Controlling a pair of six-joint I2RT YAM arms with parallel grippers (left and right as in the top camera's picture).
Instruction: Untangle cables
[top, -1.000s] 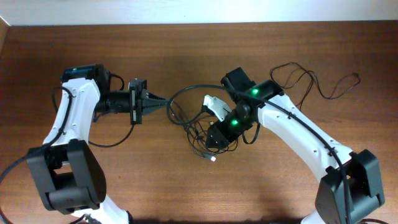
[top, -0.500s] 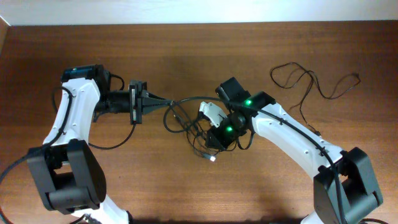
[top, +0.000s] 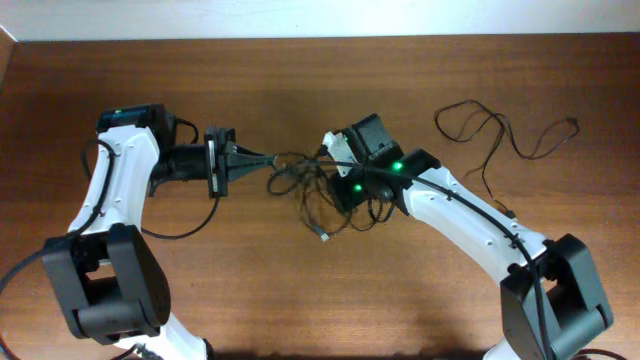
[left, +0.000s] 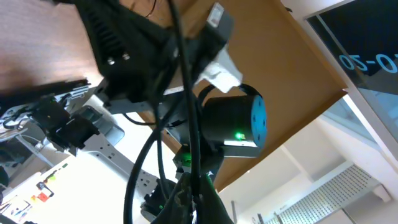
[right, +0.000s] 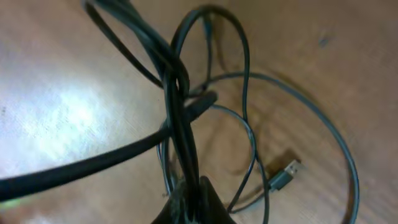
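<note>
The right gripper has swung left and clamped shut on the tangled thin black cables. The left gripper stays pinched shut on their left strand.

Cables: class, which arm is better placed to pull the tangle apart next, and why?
Right, probably. The right gripper is shut on the cables at the tangle, loose loops and a plug beyond it; the left gripper, shut on their other side, suits anchoring.

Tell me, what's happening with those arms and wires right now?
Left gripper, right gripper: jaws shut on the cables. Bundle knotted between them. Spare cable lies apart.
</note>
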